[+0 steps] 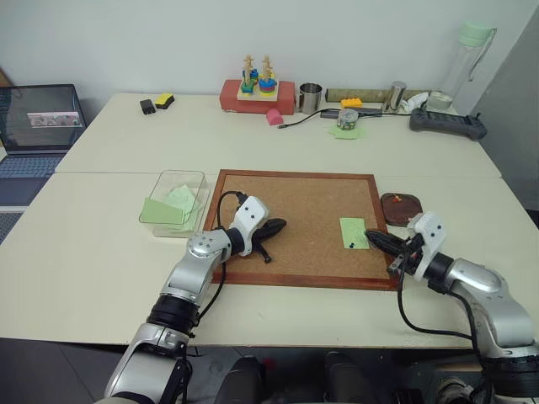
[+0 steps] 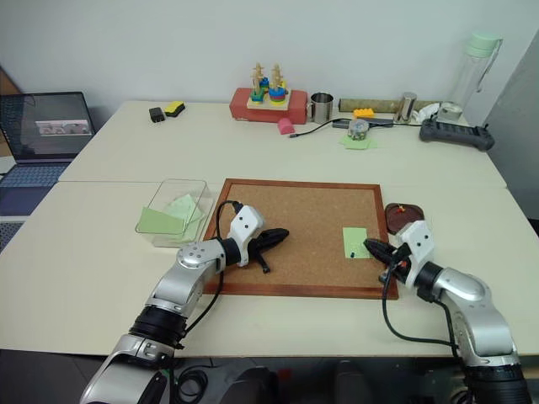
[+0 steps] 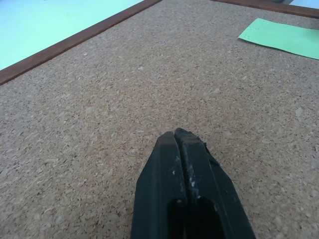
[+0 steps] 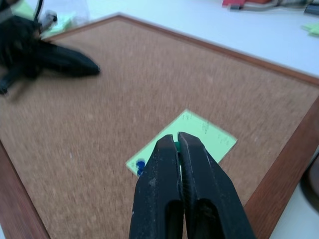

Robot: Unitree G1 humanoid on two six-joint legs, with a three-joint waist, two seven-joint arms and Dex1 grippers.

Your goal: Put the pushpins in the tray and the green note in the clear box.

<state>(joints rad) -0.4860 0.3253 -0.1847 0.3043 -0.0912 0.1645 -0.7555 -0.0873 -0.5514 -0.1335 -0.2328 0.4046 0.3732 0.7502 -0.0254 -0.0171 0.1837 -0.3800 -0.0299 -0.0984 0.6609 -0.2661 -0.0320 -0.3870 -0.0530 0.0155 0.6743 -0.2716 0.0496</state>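
The small pale green paper note [image 4: 185, 143] lies flat near the right edge of the wood-framed cork board [image 1: 303, 220], one blue pushpin [image 4: 140, 165] at its corner. The right gripper [image 4: 177, 142] has its jaws pressed together on a tiny green pushpin [image 4: 177, 146]; the left gripper [image 3: 180, 135] rests shut and empty. The pin looks light, hard and easily dropped, best pinched by its head; the note is thin and floppy.

The right claw [image 4: 178, 137] is pinched together on a green pushpin [image 4: 177, 146], just over the green note [image 4: 199, 134] on the cork board [image 4: 124, 89]. A blue pushpin [image 4: 140, 165] sits beside its tips; the left claw [image 4: 94, 70] lies well beyond.
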